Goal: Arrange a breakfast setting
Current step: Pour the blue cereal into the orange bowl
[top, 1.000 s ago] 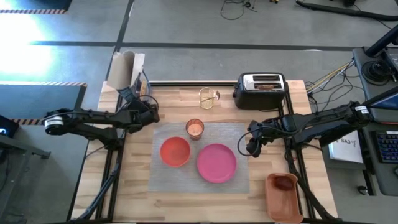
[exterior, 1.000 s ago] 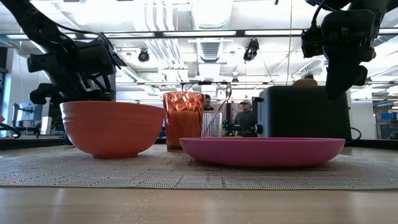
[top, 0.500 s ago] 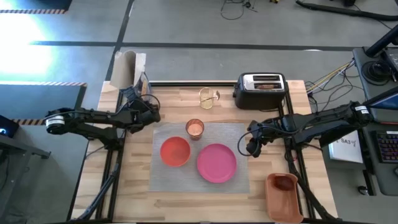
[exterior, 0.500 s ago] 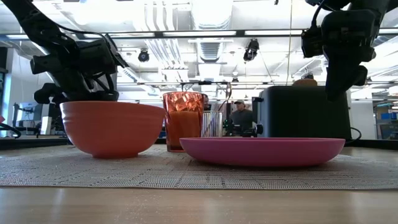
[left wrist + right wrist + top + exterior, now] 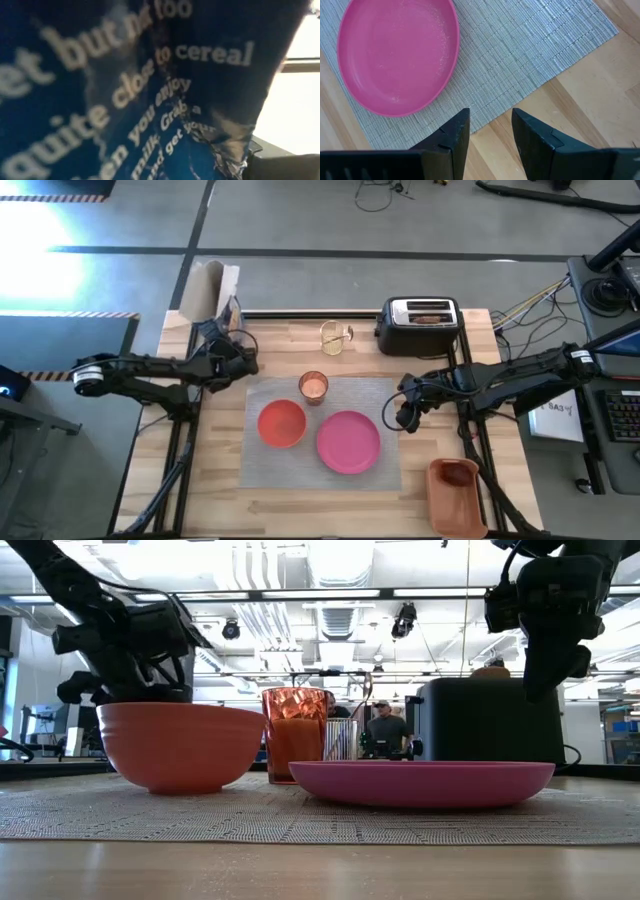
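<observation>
Set so far: woven grey placemat (image 5: 320, 430) is lying on the wooden tabletop (image 5: 220, 490), carrying the round pink plate (image 5: 348, 442), orange-red bowl (image 5: 281, 423) and glass of orange-pink drink (image 5: 313, 386).
Left hand (image 5: 238, 360): closed on a blue printed cereal bag (image 5: 125, 100), holding it.
Right hand (image 5: 490, 132): released, empty, hanging over the mat's edge.
Remaining: toast is sitting in the black-and-silver toaster (image 5: 418, 325); a spoon is standing in the clear glass mug.

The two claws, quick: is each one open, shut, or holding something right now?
Left gripper: by the table's back left corner, up against a blue printed bag; holding it.
Right gripper: open, empty, above the placemat edge.
</observation>
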